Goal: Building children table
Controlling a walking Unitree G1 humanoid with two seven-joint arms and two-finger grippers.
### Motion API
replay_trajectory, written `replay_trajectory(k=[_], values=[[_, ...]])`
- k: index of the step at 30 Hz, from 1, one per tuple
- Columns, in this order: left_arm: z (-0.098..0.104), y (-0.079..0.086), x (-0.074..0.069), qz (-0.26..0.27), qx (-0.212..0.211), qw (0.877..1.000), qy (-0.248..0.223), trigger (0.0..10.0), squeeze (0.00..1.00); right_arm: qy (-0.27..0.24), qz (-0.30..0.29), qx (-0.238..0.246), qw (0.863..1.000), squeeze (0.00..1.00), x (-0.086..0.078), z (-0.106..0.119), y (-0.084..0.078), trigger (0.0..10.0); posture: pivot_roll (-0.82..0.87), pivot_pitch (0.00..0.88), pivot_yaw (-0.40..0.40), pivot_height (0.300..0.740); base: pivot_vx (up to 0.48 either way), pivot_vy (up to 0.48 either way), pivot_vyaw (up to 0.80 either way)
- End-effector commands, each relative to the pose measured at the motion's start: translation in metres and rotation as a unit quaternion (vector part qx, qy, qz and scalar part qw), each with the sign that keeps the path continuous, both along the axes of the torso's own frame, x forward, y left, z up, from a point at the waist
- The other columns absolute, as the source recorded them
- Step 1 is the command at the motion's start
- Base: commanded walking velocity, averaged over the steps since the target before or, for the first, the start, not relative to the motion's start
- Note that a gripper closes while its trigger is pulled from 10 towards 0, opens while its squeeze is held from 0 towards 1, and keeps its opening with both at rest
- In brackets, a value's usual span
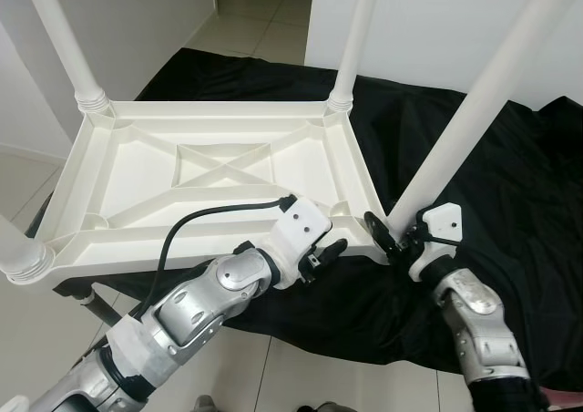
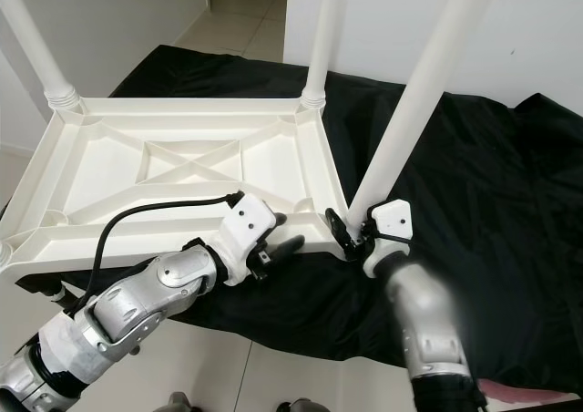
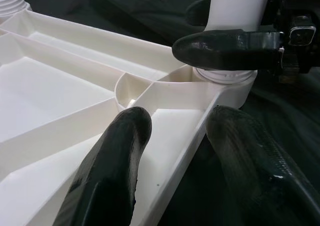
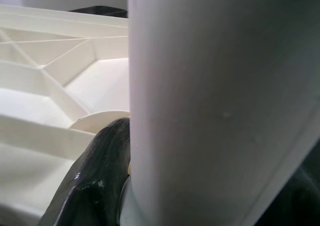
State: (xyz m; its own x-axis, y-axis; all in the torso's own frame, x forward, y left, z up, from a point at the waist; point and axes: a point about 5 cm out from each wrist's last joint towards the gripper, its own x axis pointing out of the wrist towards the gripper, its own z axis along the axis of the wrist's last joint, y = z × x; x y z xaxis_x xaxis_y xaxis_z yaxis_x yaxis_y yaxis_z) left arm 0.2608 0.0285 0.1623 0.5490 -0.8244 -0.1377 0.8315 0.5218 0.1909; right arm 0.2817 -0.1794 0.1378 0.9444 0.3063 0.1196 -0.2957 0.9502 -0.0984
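On black cloth (image 1: 510,184), upturned table (image 1: 137,170), legs skyward; right gripper (image 1: 393,234) jaws clamping leg (image 1: 474,111), left gripper (image 1: 319,248) jaws parted astride rim.

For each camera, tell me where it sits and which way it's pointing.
Left eye: on the head, looking down at the upturned table; both arms, left gripper, right gripper.
Right eye: same scene, slightly offset.
Left wrist: along its fingers straddling the table rim toward the leg.
Right wrist: close against that leg, one finger beside it.
Shared: the leg at the near right corner.
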Motion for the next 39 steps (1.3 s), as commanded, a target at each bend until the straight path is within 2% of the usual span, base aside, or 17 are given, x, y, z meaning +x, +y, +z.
replay_trajectory(k=[1, 3, 6, 8, 9, 10, 14, 17, 25, 30, 31, 32, 33, 39], values=[[-0.002, -0.002, -0.008, -0.086, 0.01, 0.996, 0.012, 10.0, 0.0, 0.02, -0.013, 0.001, 1.0, 0.0, -0.003, -0.007, 0.001, 10.0, -0.02, 0.074, -0.062, 0.74, 0.0, 0.0, 0.0], [-0.002, -0.002, -0.008, -0.086, 0.01, 0.996, 0.012, 10.0, 0.0, 0.02, -0.013, 0.001, 1.0, 0.0, -0.003, -0.007, 0.001, 10.0, -0.02, 0.074, -0.062, 0.74, 0.0, 0.0, 0.0], [-0.002, 0.0, -0.006, -0.084, 0.017, 0.996, 0.005, 10.0, 0.0, 0.045, -0.14, 0.028, 0.989, 0.0, -0.006, -0.014, 0.003, 10.0, -0.01, 0.061, -0.062, 0.74, 0.0, 0.0, 0.0], [-0.002, 0.001, -0.005, -0.083, 0.019, 0.996, 0.003, 10.0, 0.0, 0.068, -0.248, 0.048, 0.965, 0.0, -0.01, -0.025, 0.007, 10.0, -0.01, 0.058, -0.06, 0.74, 0.0, 0.0, 0.0], [-0.002, 0.001, -0.005, -0.083, 0.019, 0.996, 0.003, 10.0, 0.0, 0.068, -0.248, 0.048, 0.965, 0.0, -0.01, -0.025, 0.007, 10.0, -0.01, 0.058, -0.06, 0.74, 0.0, 0.0, 0.0], [-0.002, 0.001, -0.005, -0.084, 0.02, 0.996, 0.002, 10.0, 0.0, 0.073, -0.273, 0.056, 0.958, 0.0, -0.012, -0.028, 0.011, 10.0, -0.01, 0.058, -0.06, 0.74, 0.0, 0.0, 0.0], [-0.002, 0.0, -0.005, -0.084, 0.021, 0.996, 0.001, 10.0, 0.0, 0.078, -0.283, 0.065, 0.954, 0.0, -0.012, -0.03, 0.016, 10.0, -0.01, 0.058, -0.06, 0.74, 0.0, 0.0, 0.0], [-0.001, 0.001, -0.007, -0.085, 0.021, 0.996, 0.0, 10.0, 0.0, 0.082, -0.259, 0.088, 0.958, 0.0, -0.01, -0.028, 0.034, 10.0, 0.0, 0.061, -0.059, 0.74, 0.0, 0.0, 0.0], [-0.002, 0.003, -0.007, -0.082, 0.025, 0.996, -0.004, 10.0, 0.0, 0.09, -0.27, 0.088, 0.955, 0.0, -0.011, -0.028, 0.037, 10.0, 0.01, 0.056, -0.059, 0.74, 0.0, 0.0, 0.0], [-0.002, 0.003, -0.008, -0.083, 0.027, 0.996, -0.007, 10.0, 0.0, 0.075, -0.262, 0.089, 0.958, 0.0, -0.01, -0.023, 0.04, 10.0, 0.01, 0.053, -0.059, 0.74, 0.0, 0.0, 0.0], [-0.002, 0.002, -0.008, -0.083, 0.026, 0.996, -0.007, 10.0, 0.0, 0.074, -0.256, 0.091, 0.959, 0.23, -0.01, -0.022, 0.04, 10.0, 0.01, 0.053, -0.061, 0.74, 0.0, 0.0, 0.0], [-0.002, 0.002, -0.008, -0.083, 0.026, 0.996, -0.007, 10.0, 0.0, 0.074, -0.256, 0.091, 0.959, 0.23, -0.01, -0.022, 0.04, 10.0, 0.01, 0.053, -0.061, 0.74, 0.0, 0.0, 0.0], [-0.002, 0.002, -0.008, -0.083, 0.026, 0.996, -0.007, 10.0, 0.0, 0.074, -0.252, 0.105, 0.959, 1.0, -0.01, -0.021, 0.04, 10.0, 0.01, 0.053, -0.061, 0.74, 0.0, 0.0, 0.0], [-0.002, 0.001, -0.007, -0.083, 0.025, 0.996, -0.009, 10.0, 0.0, 0.044, -0.219, 0.101, 0.969, 1.0, -0.013, -0.014, 0.039, 10.0, 0.0, 0.053, -0.061, 0.74, 0.0, 0.0, 0.0]])
